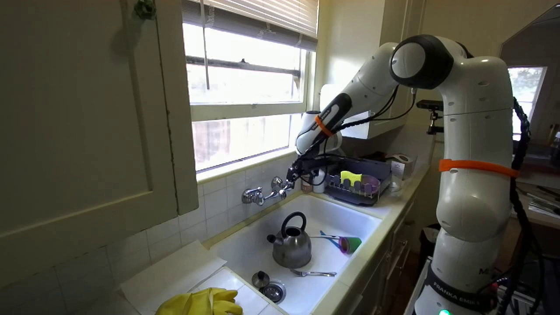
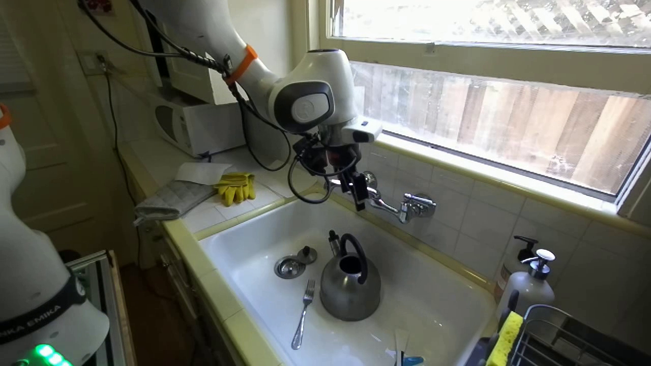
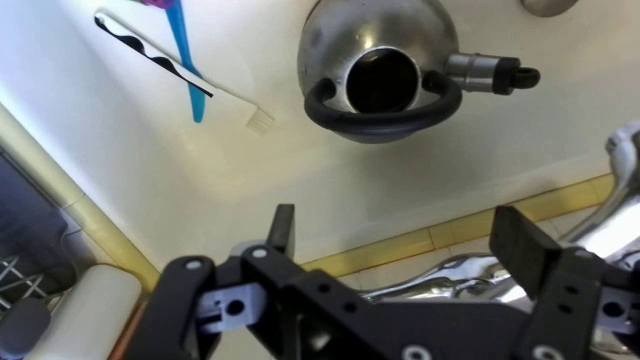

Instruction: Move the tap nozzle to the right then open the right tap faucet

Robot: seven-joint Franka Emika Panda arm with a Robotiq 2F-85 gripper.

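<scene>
By the rim: our claw, spread wide, holds nothing.
Nozzle: we see it point out over the sink.
Long axis: crosses that rim aslant.

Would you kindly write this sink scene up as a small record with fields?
setting: white sink under a window
robot: gripper open, close to the chrome mixer tap; contact unclear
tap mounting: tiled wall above the sink
in sink: grey kettle, upright, top opening uncovered; fork lying beside it; white utensil across a blue utensil
one sink end: yellow gloves on the counter
opposite end: dish rack with a yellow sponge
</scene>
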